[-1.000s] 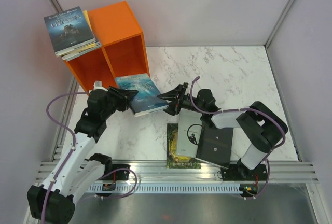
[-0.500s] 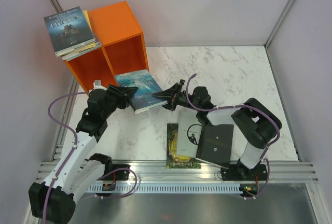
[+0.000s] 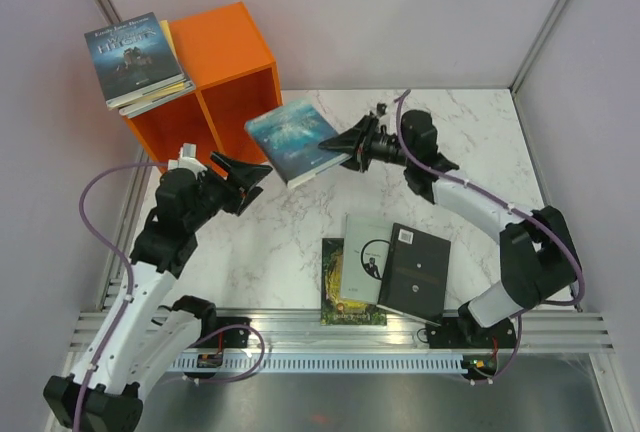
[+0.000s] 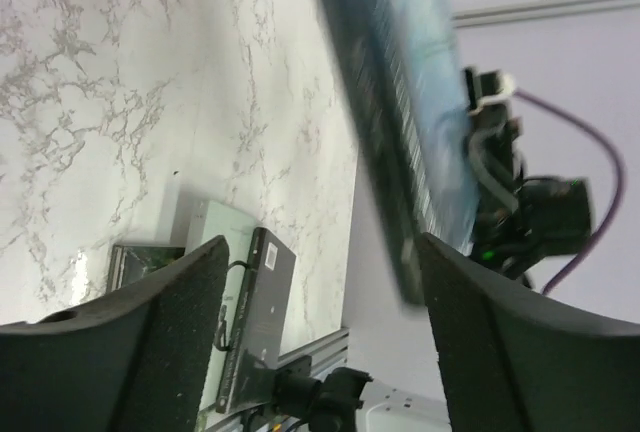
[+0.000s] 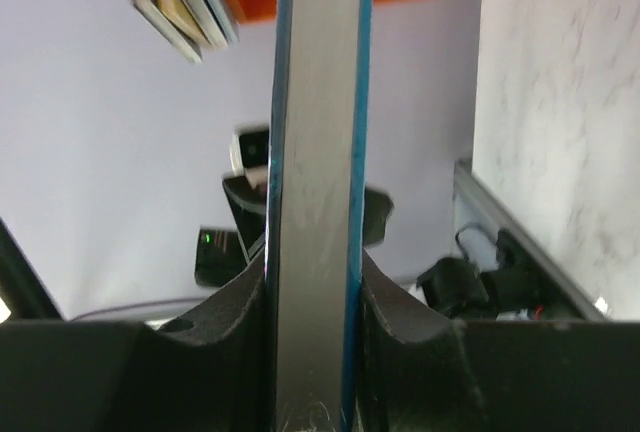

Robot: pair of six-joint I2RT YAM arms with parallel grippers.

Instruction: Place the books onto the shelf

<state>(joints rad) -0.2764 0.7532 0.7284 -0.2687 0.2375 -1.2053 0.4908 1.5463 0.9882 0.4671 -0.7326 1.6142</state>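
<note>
Right gripper (image 3: 338, 146) clamps one edge of a light blue book (image 3: 290, 135), its fingers (image 5: 400, 312) pressed to both covers. The book is held tilted in the air above the marble table (image 3: 460, 142), just in front of the orange shelf (image 3: 225, 47) and its right compartment. Left gripper (image 3: 250, 171) sits near the book's lower corner, jaws spread wide and gripping nothing. A stack of books (image 3: 135, 57) lies on the shelf's left top. Three more books (image 3: 410, 272) overlap near the table's front edge.
</note>
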